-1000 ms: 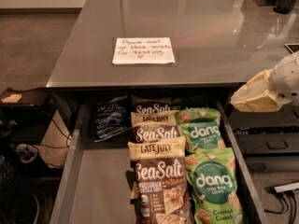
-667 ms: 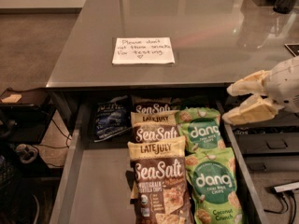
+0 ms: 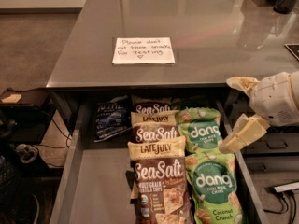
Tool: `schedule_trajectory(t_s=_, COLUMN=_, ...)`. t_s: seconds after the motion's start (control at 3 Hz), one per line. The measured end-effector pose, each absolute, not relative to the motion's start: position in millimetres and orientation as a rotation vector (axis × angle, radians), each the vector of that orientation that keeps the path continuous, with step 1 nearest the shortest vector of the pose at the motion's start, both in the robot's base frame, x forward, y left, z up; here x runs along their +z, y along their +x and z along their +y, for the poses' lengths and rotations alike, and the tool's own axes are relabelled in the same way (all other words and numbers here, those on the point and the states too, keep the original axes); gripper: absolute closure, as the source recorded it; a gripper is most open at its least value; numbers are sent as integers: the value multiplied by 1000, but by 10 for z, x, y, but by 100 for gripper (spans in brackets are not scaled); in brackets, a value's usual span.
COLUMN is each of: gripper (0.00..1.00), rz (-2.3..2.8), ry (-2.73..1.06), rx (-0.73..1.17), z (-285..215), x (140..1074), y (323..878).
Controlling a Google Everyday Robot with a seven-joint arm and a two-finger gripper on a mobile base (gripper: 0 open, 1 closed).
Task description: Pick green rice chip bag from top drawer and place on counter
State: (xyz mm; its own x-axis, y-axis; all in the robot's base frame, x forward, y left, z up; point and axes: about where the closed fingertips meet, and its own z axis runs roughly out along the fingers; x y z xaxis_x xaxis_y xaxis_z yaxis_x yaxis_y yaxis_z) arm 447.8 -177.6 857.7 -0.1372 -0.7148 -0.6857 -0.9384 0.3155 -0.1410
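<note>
Green rice chip bag [image 3: 202, 130] reads "dang" | top drawer [image 3: 100, 181] | fingers [image 3: 243, 133] spread wide, empty, at drawer's right wall

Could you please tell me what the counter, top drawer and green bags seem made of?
Counter: glossy grey slab, maybe stone or laminate; reflective. Top drawer: matte grey, likely metal; thin walls. Green rice chip bags: crinkly plastic-looking film. Gripper, open by the drawer's right wall: cream plastic, apparently.

cream gripper [image 3: 229, 115] beside grey top drawer [image 3: 100, 181]; bright green rice chip bag [image 3: 203, 130]
</note>
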Motion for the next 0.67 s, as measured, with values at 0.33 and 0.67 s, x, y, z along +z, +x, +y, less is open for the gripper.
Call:
schedule_trajectory(t_s=0.33, gripper=0, rz=1913, ry=-1543, rx=397, z=-1786, x=8343, y=4480)
schedule_trajectory(t_s=0.67, gripper=0, rz=1920, ry=-1597, rx=371, z=-1817, x=8179, y=4482)
